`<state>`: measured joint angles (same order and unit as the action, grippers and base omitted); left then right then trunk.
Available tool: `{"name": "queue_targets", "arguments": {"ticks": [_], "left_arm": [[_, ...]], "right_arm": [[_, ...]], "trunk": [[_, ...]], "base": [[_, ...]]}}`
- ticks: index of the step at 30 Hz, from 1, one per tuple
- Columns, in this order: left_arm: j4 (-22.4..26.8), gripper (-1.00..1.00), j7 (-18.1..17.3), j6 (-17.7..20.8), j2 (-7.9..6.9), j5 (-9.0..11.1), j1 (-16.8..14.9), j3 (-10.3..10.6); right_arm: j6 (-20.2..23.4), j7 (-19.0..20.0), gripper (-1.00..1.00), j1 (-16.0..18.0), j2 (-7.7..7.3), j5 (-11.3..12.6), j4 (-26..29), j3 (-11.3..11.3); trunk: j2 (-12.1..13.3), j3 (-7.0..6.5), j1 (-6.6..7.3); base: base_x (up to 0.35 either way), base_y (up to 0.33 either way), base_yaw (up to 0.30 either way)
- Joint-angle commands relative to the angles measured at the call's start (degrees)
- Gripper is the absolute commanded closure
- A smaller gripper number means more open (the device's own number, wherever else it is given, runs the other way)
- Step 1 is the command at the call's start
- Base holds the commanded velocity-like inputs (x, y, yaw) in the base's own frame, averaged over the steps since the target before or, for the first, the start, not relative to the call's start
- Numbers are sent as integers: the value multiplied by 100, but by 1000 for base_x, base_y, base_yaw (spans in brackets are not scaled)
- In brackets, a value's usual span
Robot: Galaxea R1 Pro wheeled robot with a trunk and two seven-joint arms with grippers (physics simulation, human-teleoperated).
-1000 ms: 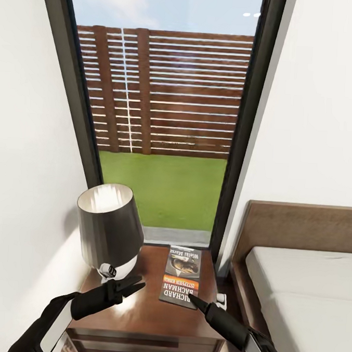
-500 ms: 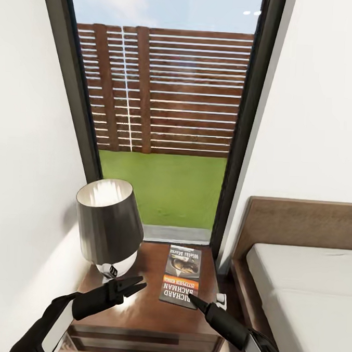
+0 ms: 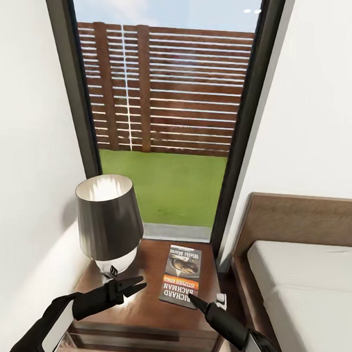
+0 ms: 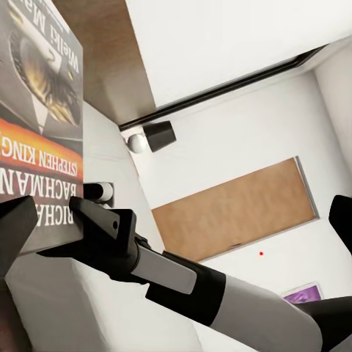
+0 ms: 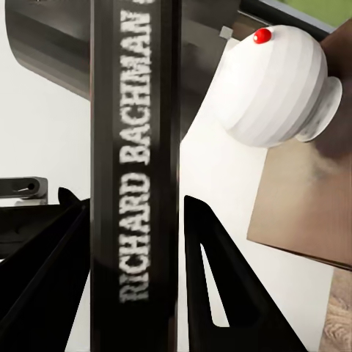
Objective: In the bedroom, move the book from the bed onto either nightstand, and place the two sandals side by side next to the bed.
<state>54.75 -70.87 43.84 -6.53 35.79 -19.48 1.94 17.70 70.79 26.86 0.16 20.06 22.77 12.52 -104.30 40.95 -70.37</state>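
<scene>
Your book (image 3: 182,276) is held in the air by the right gripper, seen against the nightstand (image 3: 141,312), its long axis running from you toward the window (image 3: 164,113). The right gripper (image 3: 193,302) sits at the book's near right corner; in the right wrist view the spine (image 5: 136,183) runs between two fingers (image 5: 213,286) that are closed on it, so the jaws look narrow and clamped, not slack. The left gripper (image 3: 133,286) hovers just left of the book, jaws parted and empty. Judging from this, keep the right gripper closed and carry the book over the nightstand to set it down. The bed (image 3: 304,288) is to the right.
</scene>
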Motion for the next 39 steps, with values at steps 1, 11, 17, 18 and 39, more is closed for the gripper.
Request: {"name": "queue_targets", "arguments": {"ticks": [1, 11, 17, 18, 39], "left_arm": [[-4, -100, 3, 48, -6, 42, -3, 17], [-9, -100, 3, 46, -6, 42, -3, 17], [-9, -100, 3, 46, -6, 42, -3, 17], [-9, -100, 3, 46, -6, 42, -3, 17], [-17, -100, 19, 46, 31, 42, -3, 17]], "right_arm": [[58, 19, 100, 3, 2, 16, -1, 14], [58, 18, 100, 3, 2, 16, -1, 14], [58, 14, 100, 3, 2, 16, -1, 14], [58, 14, 100, 3, 2, 16, -1, 14], [58, 20, 100, 3, 2, 16, 0, 14]], "trunk": [[-2, 5, 1], [-323, 149, -175], [-524, 239, -285], [-524, 239, -285], [-1246, 562, -680]], "base": [[0, 0, 0], [0, 0, 0], [0, 0, 0], [0, 0, 0], [0, 0, 0]]}}
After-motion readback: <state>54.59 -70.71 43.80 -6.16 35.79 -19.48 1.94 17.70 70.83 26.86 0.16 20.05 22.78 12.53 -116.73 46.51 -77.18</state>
